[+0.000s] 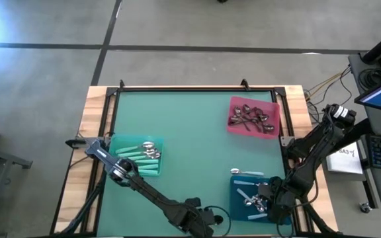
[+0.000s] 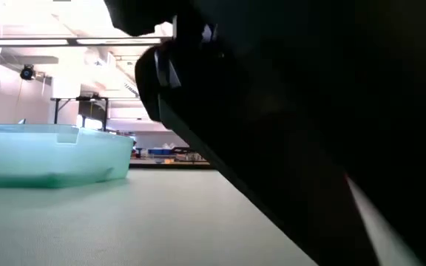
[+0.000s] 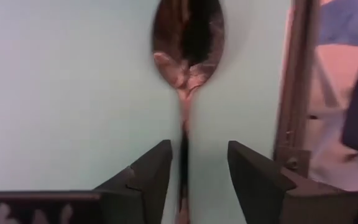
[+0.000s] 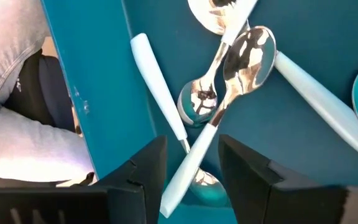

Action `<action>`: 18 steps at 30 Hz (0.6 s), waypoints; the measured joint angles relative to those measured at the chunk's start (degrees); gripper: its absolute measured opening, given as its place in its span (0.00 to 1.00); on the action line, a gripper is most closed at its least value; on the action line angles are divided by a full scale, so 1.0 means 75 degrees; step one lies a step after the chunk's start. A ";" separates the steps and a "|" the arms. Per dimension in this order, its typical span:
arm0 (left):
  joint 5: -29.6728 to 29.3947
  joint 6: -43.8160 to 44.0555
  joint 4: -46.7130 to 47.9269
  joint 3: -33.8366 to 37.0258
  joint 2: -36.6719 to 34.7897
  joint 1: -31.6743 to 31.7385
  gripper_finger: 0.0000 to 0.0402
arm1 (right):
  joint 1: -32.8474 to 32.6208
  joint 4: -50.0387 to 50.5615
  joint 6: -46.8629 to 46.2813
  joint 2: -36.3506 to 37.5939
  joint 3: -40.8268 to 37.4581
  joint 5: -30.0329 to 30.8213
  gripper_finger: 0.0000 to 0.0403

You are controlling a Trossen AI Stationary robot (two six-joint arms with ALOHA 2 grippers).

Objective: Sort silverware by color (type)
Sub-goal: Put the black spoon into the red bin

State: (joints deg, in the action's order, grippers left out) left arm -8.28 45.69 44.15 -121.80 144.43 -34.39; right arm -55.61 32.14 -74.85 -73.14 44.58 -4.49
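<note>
Teal-handled spoons (image 1: 142,153) lying at left, dark ones (image 1: 251,118) upper right, pale-blue-handled (image 4: 211,129) crisscrossed lower right.

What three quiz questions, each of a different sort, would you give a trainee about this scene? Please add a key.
1. True or false: the dark spoons lie in the pink tray.
2. The right gripper is over which tray? A teal, B pink, C blue.
3. Fill in the word: the left gripper has its fingers ___ on either side of a spoon handle.

Key
1. True.
2. C, the blue tray.
3. Open.
</note>
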 joint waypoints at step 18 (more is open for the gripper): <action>-0.0221 0.0173 0.2115 -0.1753 0.1025 0.0119 0.01 | 0.0003 0.0048 -0.0015 0.0000 0.0000 -0.0015 0.31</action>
State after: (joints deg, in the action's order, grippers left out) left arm -9.93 46.99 60.02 -134.95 152.12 -33.50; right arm -55.59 32.50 -74.96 -73.14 44.58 -4.60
